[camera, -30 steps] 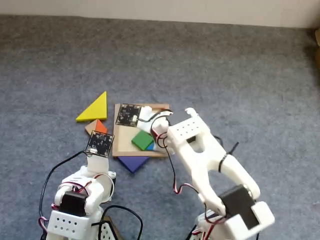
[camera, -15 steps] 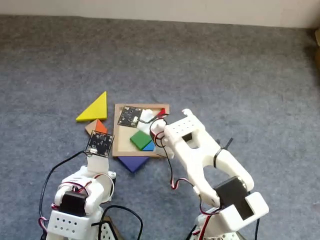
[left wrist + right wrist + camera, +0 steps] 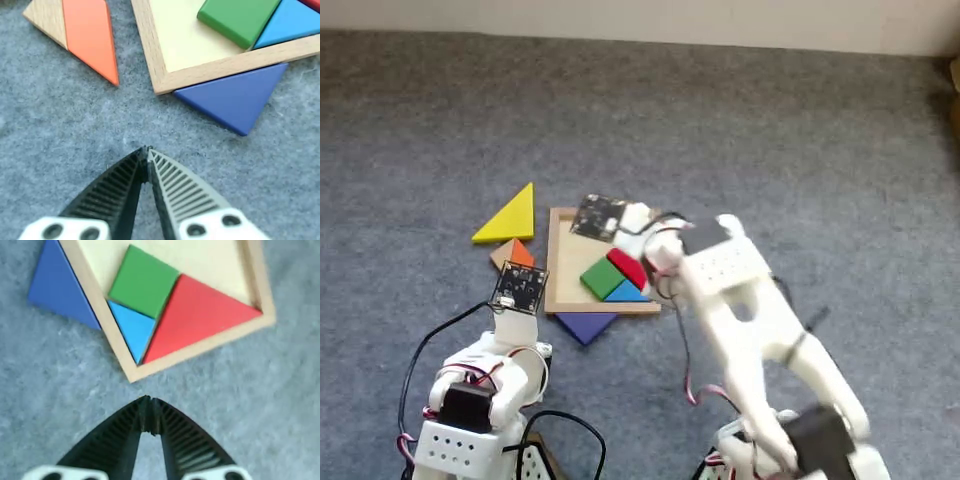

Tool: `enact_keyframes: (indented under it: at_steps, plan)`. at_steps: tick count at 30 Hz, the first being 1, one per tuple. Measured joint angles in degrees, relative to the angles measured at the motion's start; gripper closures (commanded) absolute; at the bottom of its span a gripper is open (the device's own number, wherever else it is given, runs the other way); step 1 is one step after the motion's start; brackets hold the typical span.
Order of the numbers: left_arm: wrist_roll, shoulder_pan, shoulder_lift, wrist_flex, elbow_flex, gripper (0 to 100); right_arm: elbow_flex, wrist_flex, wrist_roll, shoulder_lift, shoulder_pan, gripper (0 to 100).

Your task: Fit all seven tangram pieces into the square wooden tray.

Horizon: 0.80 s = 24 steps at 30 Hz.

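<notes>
The square wooden tray (image 3: pixel 553 262) lies on grey carpet (image 3: pixel 770 130) with a green square block (image 3: pixel 605 277), a red triangle (image 3: pixel 626 266) and a small light-blue triangle (image 3: pixel 628 293) packed into one corner. A dark blue triangle (image 3: pixel 585 324) touches its rim outside, with a yellow triangle (image 3: pixel 510 220) and an orange parallelogram (image 3: pixel 520 253) beside it. The left gripper (image 3: pixel 146 152), jaws closed and empty, hangs near the dark blue triangle, while the right gripper (image 3: pixel 150 412), likewise closed on nothing, hangs just off the filled corner.
</notes>
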Motion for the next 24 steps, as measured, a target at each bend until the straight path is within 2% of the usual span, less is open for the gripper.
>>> enact_keyframes:
  at_steps: [12,24]
  plan:
    - [0.0,0.0,0.0,0.0,0.0,99,22.0,1.1,-15.5,-29.5,8.1,98.8]
    - [0.0,1.1,0.0,0.0,0.0,99,48.6,-14.9,-27.0,-44.6,18.3,98.8]
